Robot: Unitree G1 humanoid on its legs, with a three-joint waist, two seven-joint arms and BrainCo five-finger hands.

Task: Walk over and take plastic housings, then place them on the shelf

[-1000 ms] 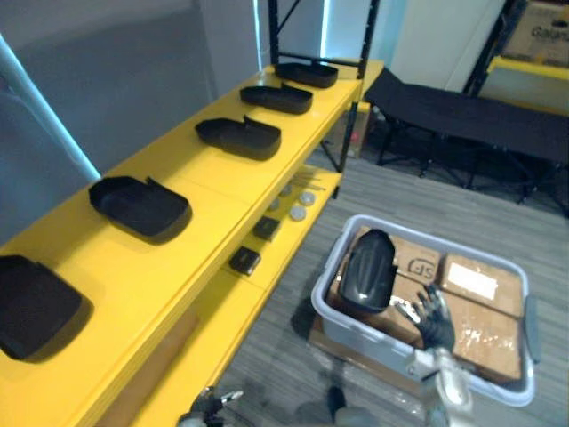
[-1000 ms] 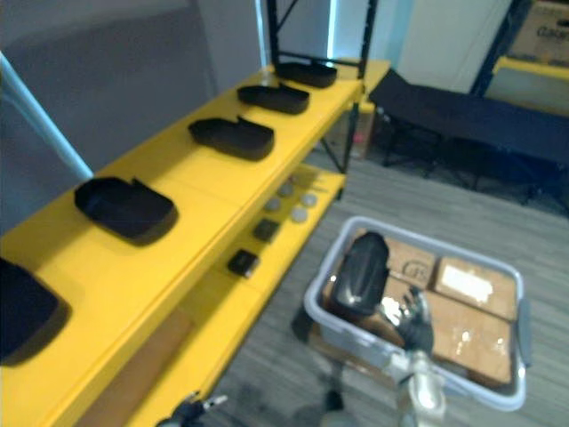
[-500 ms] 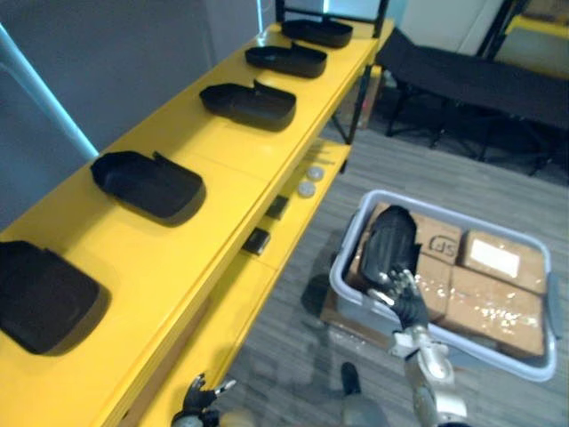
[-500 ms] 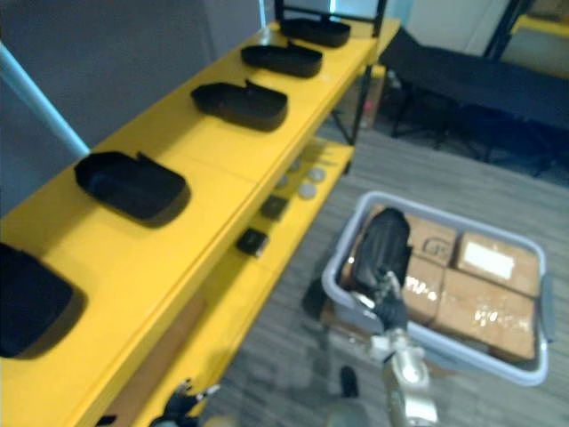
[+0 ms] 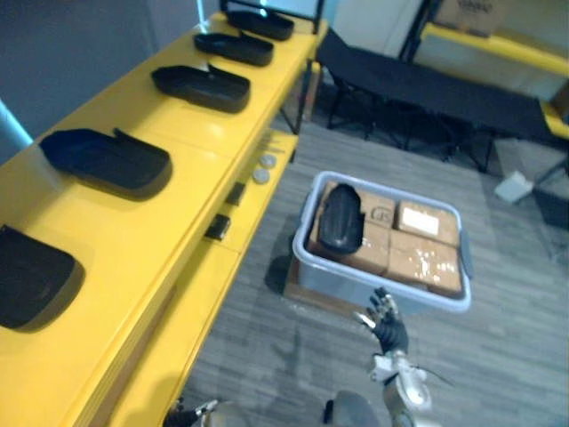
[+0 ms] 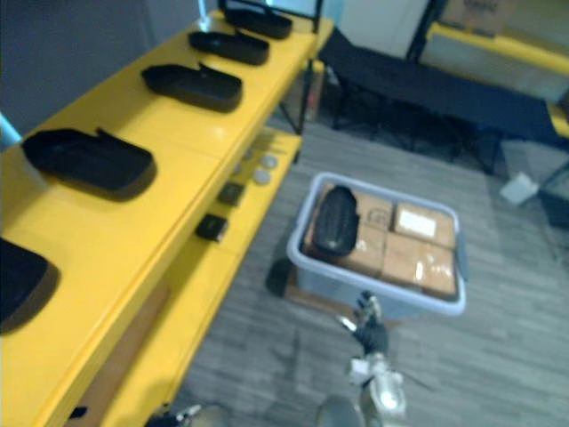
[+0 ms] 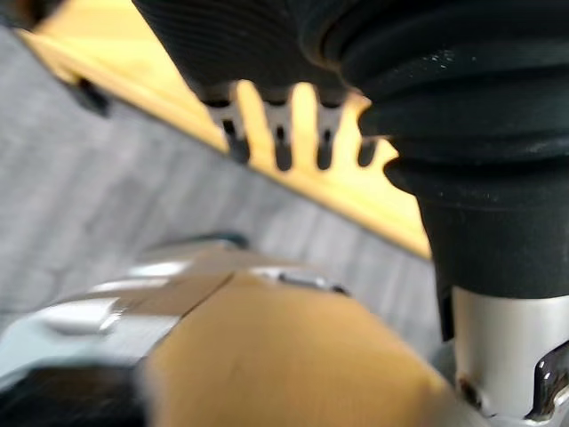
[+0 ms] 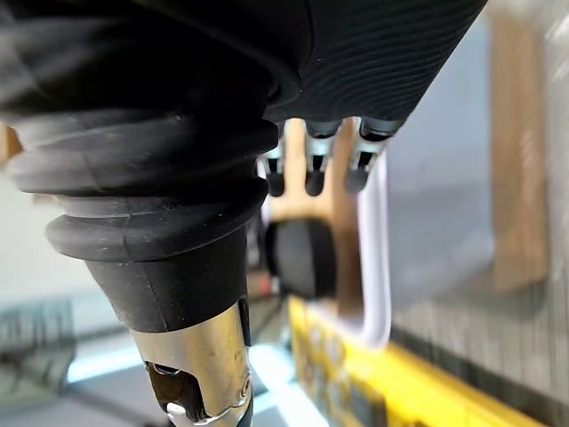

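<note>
From where I stand, five black plastic housings sit in a row, well apart from one another, along the top of the long yellow shelf [image 5: 160, 222]. The nearest [image 5: 22, 286] is cut off by the edge of the head view, followed by a second [image 5: 107, 160], a third [image 5: 202, 87], a fourth [image 5: 233, 47] and a fifth [image 5: 260, 22] at the far end. A sixth housing [image 5: 340, 218] lies in the pale grey bin [image 5: 384, 298] on the grey plank floor [image 5: 258, 347] beside the shelf. It rests on top of the brown cardboard boxes [image 5: 425, 265] packed inside. I can make out three box tops clearly, and the housing covers the rest. On the shelf's lower ledge lie four pale round discs, just beside one another [image 5: 260, 176], and two small black square pieces [image 5: 235, 193] [image 5: 218, 228] a little nearer. The right hand [image 5: 388, 331] hovers over the floor just short of the bin's near rim, fingers spread and straight, holding nothing. Its wrist view looks past those fingers to the housing in the bin. The left hand [image 7: 282, 140] hangs low by the shelf, fingers straight in a row against the yellow edge, also empty. One black folding cot [image 5: 418, 84] stands behind the bin.
</note>
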